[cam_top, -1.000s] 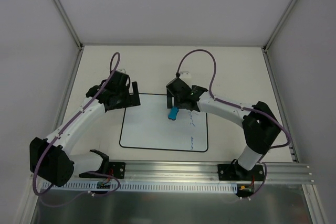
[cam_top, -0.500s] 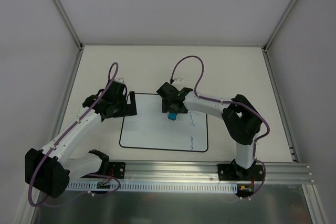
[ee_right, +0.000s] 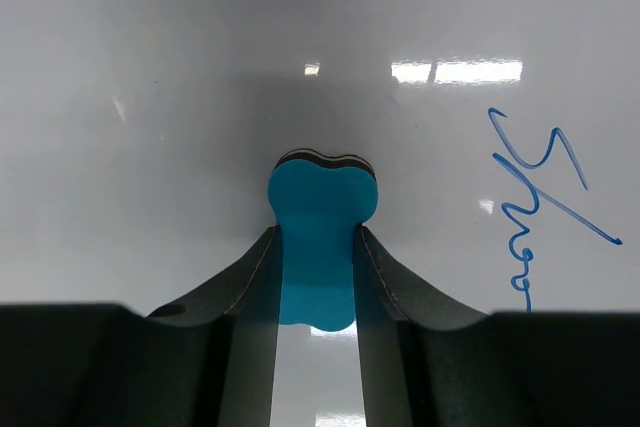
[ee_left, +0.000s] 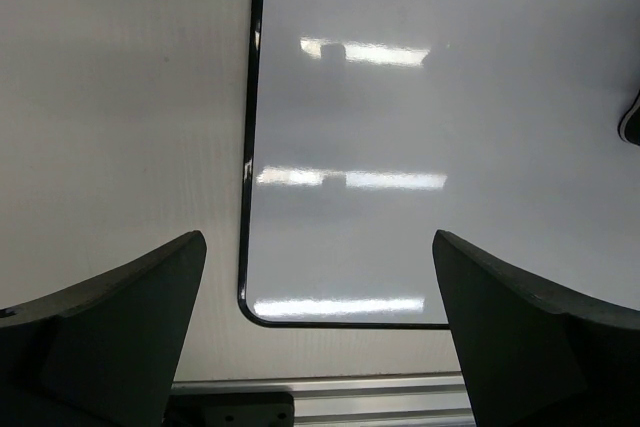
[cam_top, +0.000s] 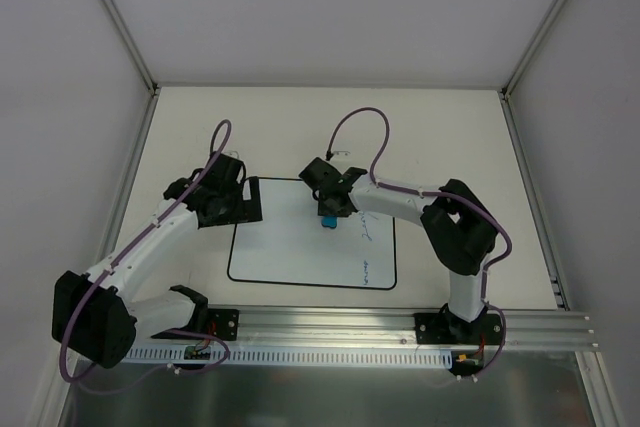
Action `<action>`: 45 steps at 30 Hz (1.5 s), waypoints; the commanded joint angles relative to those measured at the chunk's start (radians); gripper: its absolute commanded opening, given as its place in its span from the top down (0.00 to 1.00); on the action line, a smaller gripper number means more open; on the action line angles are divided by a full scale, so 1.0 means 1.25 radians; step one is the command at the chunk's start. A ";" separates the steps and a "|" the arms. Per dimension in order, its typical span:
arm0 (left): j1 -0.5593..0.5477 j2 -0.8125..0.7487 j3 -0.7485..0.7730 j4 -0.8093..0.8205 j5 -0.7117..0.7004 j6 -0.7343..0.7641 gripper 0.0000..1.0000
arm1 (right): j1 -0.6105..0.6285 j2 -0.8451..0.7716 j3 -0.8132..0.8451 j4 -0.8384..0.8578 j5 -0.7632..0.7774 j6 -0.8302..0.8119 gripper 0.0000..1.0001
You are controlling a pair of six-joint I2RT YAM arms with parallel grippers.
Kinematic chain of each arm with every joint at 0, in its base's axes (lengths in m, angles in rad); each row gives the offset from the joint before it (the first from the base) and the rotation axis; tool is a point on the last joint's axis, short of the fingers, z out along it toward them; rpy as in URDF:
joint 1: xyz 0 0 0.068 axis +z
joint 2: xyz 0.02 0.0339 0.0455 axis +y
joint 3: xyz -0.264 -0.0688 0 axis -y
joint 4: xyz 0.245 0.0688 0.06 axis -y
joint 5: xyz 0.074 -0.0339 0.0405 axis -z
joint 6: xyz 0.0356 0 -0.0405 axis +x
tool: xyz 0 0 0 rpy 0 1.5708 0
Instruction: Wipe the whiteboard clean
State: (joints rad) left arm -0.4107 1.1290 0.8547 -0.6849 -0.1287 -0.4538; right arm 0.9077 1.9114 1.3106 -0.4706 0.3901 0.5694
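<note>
Top view: looking down at the whiteboard (cam_top: 300,252), lying flat on the table (cam_top: 450,142) just beyond the arm bases. Hovering at the whiteboard's far left corner, the left gripper (cam_top: 254,197), fingers spread wide and holding nothing. Reaching over the middle of the whiteboard's far edge, the right gripper (cam_top: 328,213), pinching a blue eraser (cam_top: 328,221).

Left wrist view: peering between widely parted, empty fingers at the whiteboard's black-bordered left edge and near left corner.

Right wrist view: clamping narrowly on both sides of the blue eraser above the whiteboard; touching the whiteboard or not, impossible to tell. Showing blue handwriting (ee_right: 540,202) on the whiteboard, right of the eraser.
</note>
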 commanded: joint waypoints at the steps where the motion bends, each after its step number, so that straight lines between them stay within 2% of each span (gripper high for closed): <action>1: 0.006 0.047 0.005 0.007 0.028 -0.014 0.02 | -0.029 -0.033 -0.034 -0.014 0.016 -0.003 0.86; 5: 0.006 0.104 0.027 0.018 0.003 -0.047 0.07 | -0.052 -0.059 -0.052 -0.013 -0.003 -0.076 0.91; 8: 0.009 0.152 0.037 0.062 -0.015 -0.066 0.14 | -0.077 -0.086 -0.073 -0.011 -0.014 -0.152 0.93; 10: 0.020 0.200 0.043 0.084 -0.015 -0.073 0.20 | -0.094 -0.102 -0.097 0.006 -0.032 -0.201 0.94; 13: 0.046 0.272 0.050 0.129 -0.003 -0.073 0.23 | -0.128 -0.133 -0.132 0.027 -0.064 -0.249 0.94; 16: 0.062 0.315 0.050 0.149 -0.033 -0.074 0.30 | -0.149 -0.148 -0.149 0.027 -0.070 -0.291 0.94; 25: 0.082 0.345 0.038 0.164 -0.086 -0.060 0.42 | -0.198 -0.166 -0.183 0.044 -0.116 -0.303 0.96; 27: 0.082 0.358 0.038 0.163 -0.080 -0.063 0.48 | -0.214 -0.166 -0.189 0.044 -0.117 -0.298 0.98; 28: 0.082 0.373 0.037 0.164 -0.077 -0.063 0.54 | -0.219 -0.166 -0.191 0.044 -0.117 -0.296 0.98; 31: 0.083 0.401 0.037 0.165 -0.073 -0.068 0.66 | -0.241 -0.162 -0.193 0.043 -0.123 -0.296 1.00; 35: 0.083 0.418 0.037 0.168 -0.053 -0.070 0.78 | -0.243 -0.156 -0.183 0.041 -0.118 -0.295 1.00; 45: 0.082 0.434 0.022 0.182 -0.026 -0.074 0.92 | -0.201 -0.080 -0.104 0.039 -0.134 -0.291 1.00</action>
State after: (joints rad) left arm -0.3061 1.6127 0.9203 -0.4767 -0.1982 -0.5312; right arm 0.6273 1.7596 1.1248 -0.4168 0.2298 0.2138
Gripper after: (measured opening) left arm 0.089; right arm 0.337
